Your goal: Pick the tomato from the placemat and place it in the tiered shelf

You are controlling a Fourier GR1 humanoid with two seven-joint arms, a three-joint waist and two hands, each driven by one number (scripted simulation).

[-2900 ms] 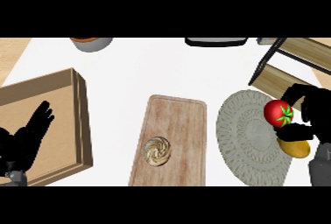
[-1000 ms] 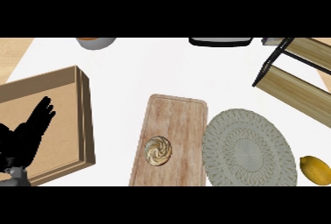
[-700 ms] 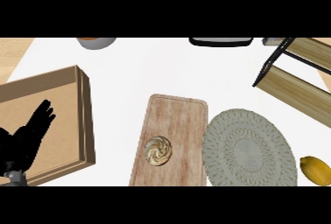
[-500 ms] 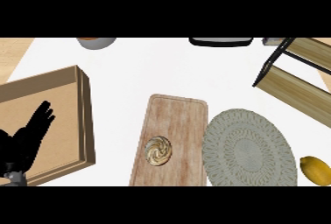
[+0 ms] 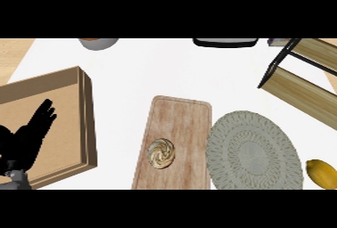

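The round grey-green placemat [image 5: 253, 151] lies at the lower right with nothing on it. No tomato shows anywhere in the head view. The tiered shelf [image 5: 306, 73], black-framed with wooden boards, stands at the upper right, partly cut off by the edge. My left hand [image 5: 26, 136] rests open at the lower left, fingers up, over the wooden tray. My right hand is out of view.
A shallow wooden tray [image 5: 46, 124] fills the left side. A long cutting board [image 5: 174, 142] with a round pastry [image 5: 161, 152] lies in the middle. A lemon [image 5: 321, 173] sits right of the placemat. A grey bowl [image 5: 99, 43] and a dark pan [image 5: 226, 42] stand at the far edge.
Since 2.9 s ago my right hand and the tomato it held over the placemat have left the view. Over the last second only my left hand has moved slightly.
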